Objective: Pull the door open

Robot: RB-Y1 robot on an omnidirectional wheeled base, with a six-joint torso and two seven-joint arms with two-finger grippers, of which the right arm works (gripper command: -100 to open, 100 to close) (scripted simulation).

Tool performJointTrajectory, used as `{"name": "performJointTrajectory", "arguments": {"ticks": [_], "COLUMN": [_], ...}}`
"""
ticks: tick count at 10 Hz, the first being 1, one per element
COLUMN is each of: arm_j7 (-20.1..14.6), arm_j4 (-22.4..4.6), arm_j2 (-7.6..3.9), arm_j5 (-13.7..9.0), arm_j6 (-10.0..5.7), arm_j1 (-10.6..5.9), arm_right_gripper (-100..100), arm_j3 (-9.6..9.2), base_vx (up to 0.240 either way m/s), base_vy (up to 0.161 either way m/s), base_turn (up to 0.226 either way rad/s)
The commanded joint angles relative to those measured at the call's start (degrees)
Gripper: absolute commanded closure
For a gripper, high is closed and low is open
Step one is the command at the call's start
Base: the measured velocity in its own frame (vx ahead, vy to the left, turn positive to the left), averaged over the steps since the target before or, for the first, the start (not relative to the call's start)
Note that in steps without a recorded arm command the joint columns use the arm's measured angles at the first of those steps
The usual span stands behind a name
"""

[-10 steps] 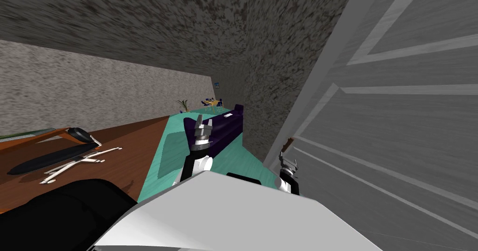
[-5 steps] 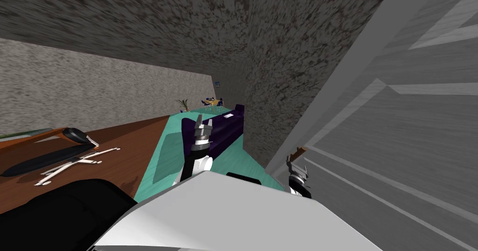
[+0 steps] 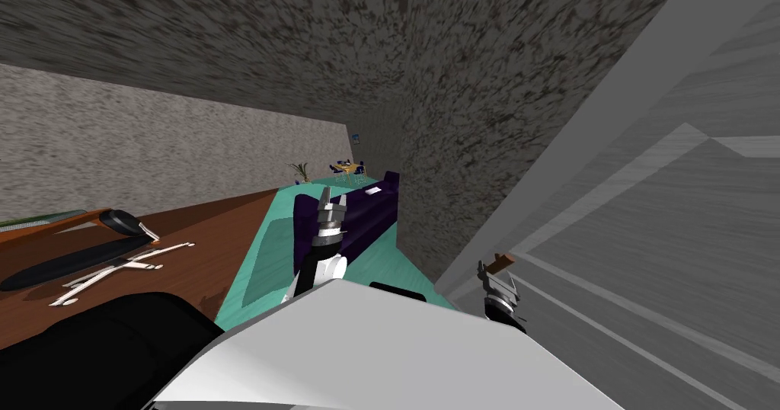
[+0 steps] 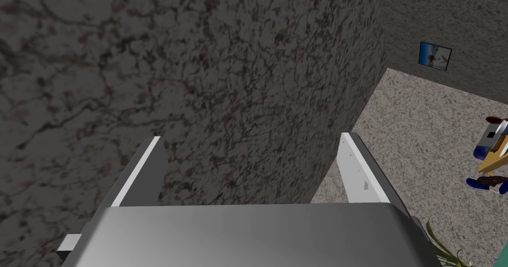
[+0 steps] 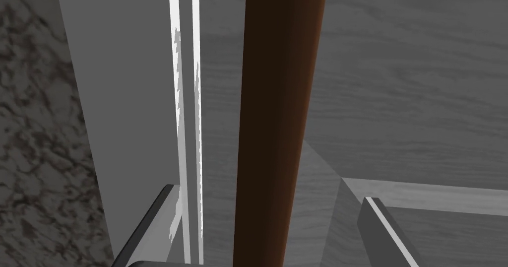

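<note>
right jaws: wide apart and holding nothing. The two grey fingers (image 5: 384,224) stand clear on either side of the handle.
handle (image 5: 278,105): a smooth, round brown bar. It runs lengthways through the middle of the gap between the right jaws, and we see a gap on each side.
door (image 3: 647,276): close on our right. It is grey with a faint wood-like grain and straight raised panel mouldings. The handle stands off its face near one long edge.
strip (image 5: 124,80): a plain, flat, lighter grey band just beside the handle, with two thin bright lines running along it.
left jaws: wide apart and empty, held up before us, well apart from the door. Their fingers (image 4: 357,169) are thin, pale blades.
wall (image 4: 198,80): mottled dark grey-brown with a stone-like look. It lies beyond the left jaws and meets the strip by the door.
floor: a flat teal rug (image 3: 266,268) lies beside glossy brown boards (image 3: 213,230). On the boards lies a long black shape (image 3: 76,259) with thin white legs.
sofa (image 3: 369,207): dark purple and boxy, on the rug against the wall, behind the left jaws.
far end: a small yellow table (image 3: 348,169) with blue chairs, a leafy plant (image 3: 299,171), and a small blue picture (image 4: 435,55) on the back wall.
</note>
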State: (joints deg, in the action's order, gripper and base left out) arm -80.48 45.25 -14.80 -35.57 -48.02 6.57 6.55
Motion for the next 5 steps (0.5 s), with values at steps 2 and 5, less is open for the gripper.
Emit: {"name": "performJointTrajectory", "arguments": {"ticks": [2, 5], "arm_j7": [-1.3, -1.3], "arm_j4": [-1.7, -1.7], "arm_j2": [-0.77, -0.77], "arm_j5": [0.1, 0.1], "arm_j6": [-0.63, -0.63], "arm_j1": [-0.23, -0.23], "arm_right_gripper": [-100, 100], "arm_j3": [-0.28, -0.28], "base_vx": [0.107, -0.022], "base_vy": [0.013, -0.002], "base_turn": [-0.015, 0.008]}}
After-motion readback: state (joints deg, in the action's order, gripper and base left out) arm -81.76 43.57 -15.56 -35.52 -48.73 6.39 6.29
